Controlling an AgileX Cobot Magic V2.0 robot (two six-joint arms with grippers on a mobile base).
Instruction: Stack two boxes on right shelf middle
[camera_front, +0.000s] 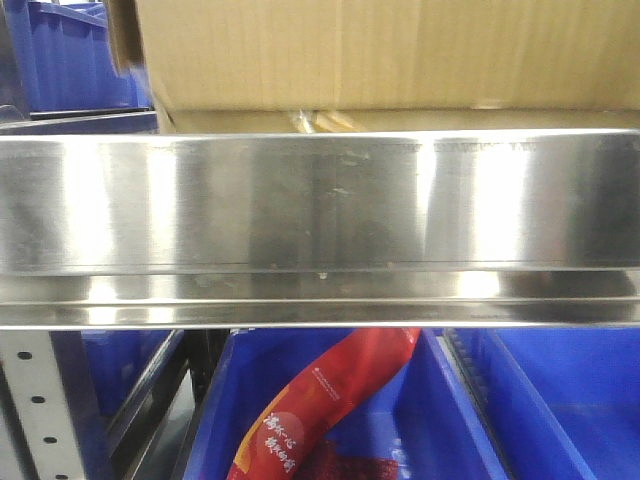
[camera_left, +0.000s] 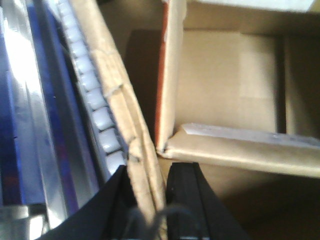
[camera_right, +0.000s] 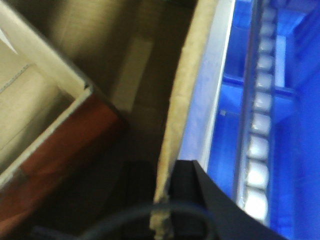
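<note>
A large plain brown box (camera_front: 380, 50) fills the top of the front view, just behind the right shelf's shiny steel lip (camera_front: 320, 210). A shallower cardboard layer (camera_front: 420, 120) lies under it, with a tan tape scrap (camera_front: 320, 122). In the left wrist view my left gripper (camera_left: 150, 172) is shut on the box's creased side wall (camera_left: 115, 100), one black finger on each face. In the right wrist view my right gripper (camera_right: 162, 170) is shut on the opposite wall (camera_right: 187, 85). A smaller carton with a red side (camera_left: 225, 85) (camera_right: 60, 140) sits inside the open box.
Blue bins (camera_front: 560, 420) stand below the shelf, one holding a red packet (camera_front: 320, 400). More blue bins (camera_front: 70, 55) are at the upper left. A grey perforated upright (camera_front: 35, 410) is at the lower left. White roller tracks (camera_left: 95, 105) (camera_right: 257, 130) run beside the box walls.
</note>
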